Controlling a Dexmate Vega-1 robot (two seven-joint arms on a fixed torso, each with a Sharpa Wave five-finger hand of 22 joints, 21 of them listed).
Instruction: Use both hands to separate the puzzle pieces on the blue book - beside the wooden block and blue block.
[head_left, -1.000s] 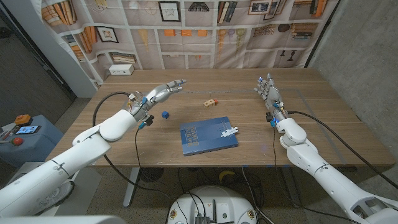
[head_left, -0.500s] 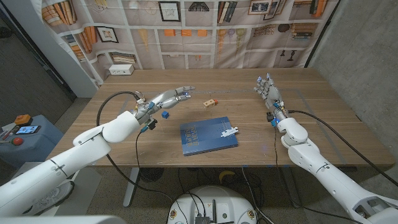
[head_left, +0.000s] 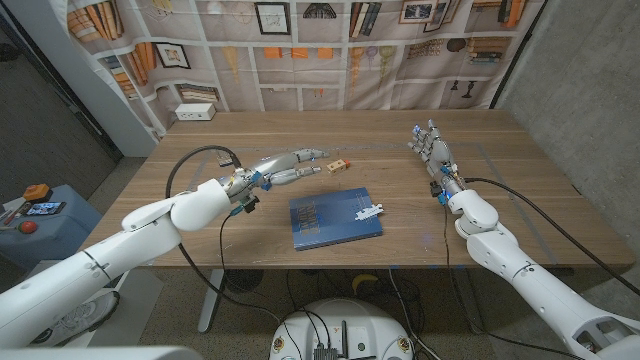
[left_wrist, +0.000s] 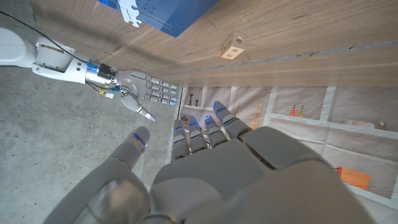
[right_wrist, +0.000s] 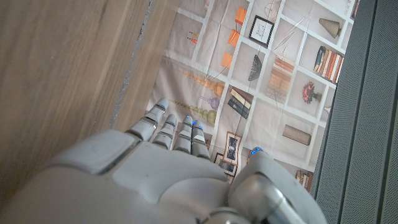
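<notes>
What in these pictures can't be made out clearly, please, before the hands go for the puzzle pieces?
- Blue block: in the head view the left hand covers the spot beside the wooden block.
- Puzzle pieces on the blue book: too small in the head view to see their joint; cut off by the edge in the left wrist view.
- Right hand: its palm side faces away.

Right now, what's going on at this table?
The left hand reaches out over the table toward the wooden block, fingers apart and holding nothing. The right hand stands open at the far right, away from everything. The white puzzle pieces lie joined at the right edge of the blue book, untouched. Separation has not begun.
</notes>
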